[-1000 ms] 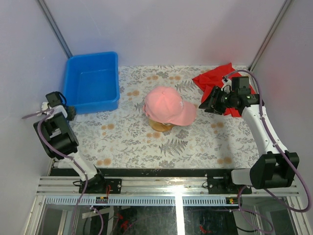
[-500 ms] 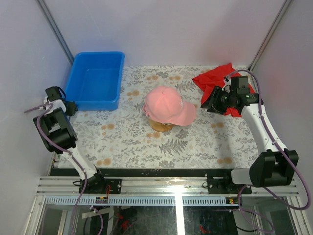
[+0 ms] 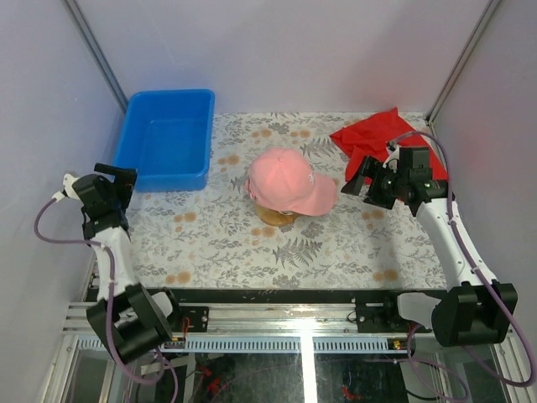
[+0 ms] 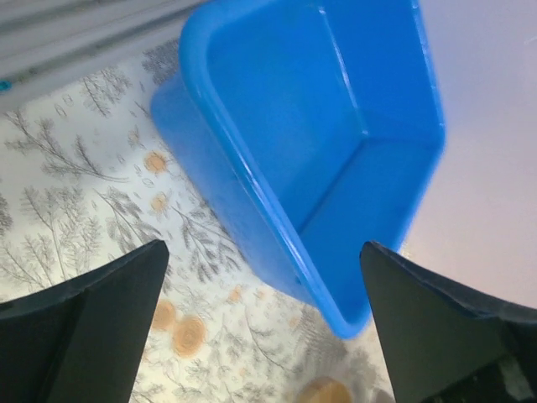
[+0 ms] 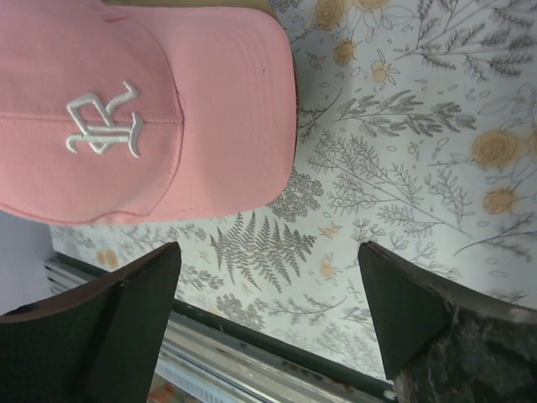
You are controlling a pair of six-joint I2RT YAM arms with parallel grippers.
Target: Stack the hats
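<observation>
The pink cap (image 3: 289,180) sits at the middle of the table (image 3: 226,243), crown up, brim toward the right arm; a tan wooden stand (image 3: 275,216) shows under its near edge; whether other caps lie beneath it cannot be told. In the right wrist view the cap fills the upper left, its brim (image 5: 231,109) reaching over the flowered table cover; on the crown's front is a white stitched monogram (image 5: 105,122) of interlaced letters, lying sideways in that view; one shape looks like an R, the rest cannot be read; no other writing or label is legible anywhere.

The right gripper (image 3: 359,180) hangs just beside the brim, apart from it, pointing at the cap; its fingers (image 5: 101,336) stand wide, with only fern-printed cover and the table's near edge between them; it holds nothing.

The left gripper (image 3: 117,178) is at the table's left edge, near the front left corner of the bin (image 3: 164,179), apart from it; its jaws are wide too, the dark fingers (image 4: 92,327) at either lower corner of the left wrist view, with the bin's blue wall and rim between and beyond them; nothing is gripped. The bin stands in the far left corner, its inside bare blue plastic.

A red cloth (image 3: 377,134) lies crumpled in the far right corner, behind the right arm's wrist, well apart from the cap.
</observation>
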